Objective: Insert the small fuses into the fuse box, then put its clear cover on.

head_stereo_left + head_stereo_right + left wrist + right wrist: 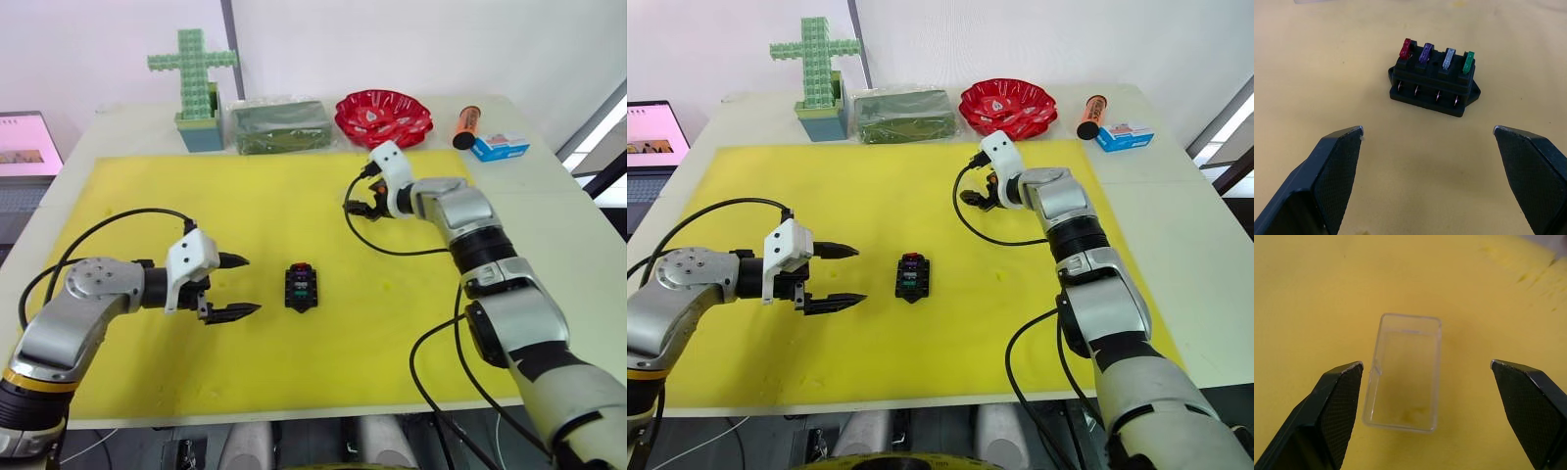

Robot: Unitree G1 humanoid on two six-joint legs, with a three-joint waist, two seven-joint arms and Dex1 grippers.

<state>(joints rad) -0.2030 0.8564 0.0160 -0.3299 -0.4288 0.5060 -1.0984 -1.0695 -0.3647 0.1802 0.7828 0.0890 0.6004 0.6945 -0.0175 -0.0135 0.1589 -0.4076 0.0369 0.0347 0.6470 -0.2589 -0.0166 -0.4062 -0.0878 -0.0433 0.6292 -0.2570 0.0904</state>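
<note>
Nearest to me, my left gripper hovers low over the yellow mat, its fingers spread wide and holding nothing. That mat covers most of the pale surface. Along the far edge stand a green block cross in its blue base, a dark green packet, a red dish, an orange tube and a small blue-and-white box.

My right gripper reaches out over the far half of the mat, fingers also wide apart — between them, lying flat on the yellow, is the clear cover, open side up, touched by neither finger.

Mid-mat, just beyond my left fingertips, sits the fuse box, uncovered. In the left wrist view the small fuses stand upright in one row of its slots — red, purple, grey, green.
</note>
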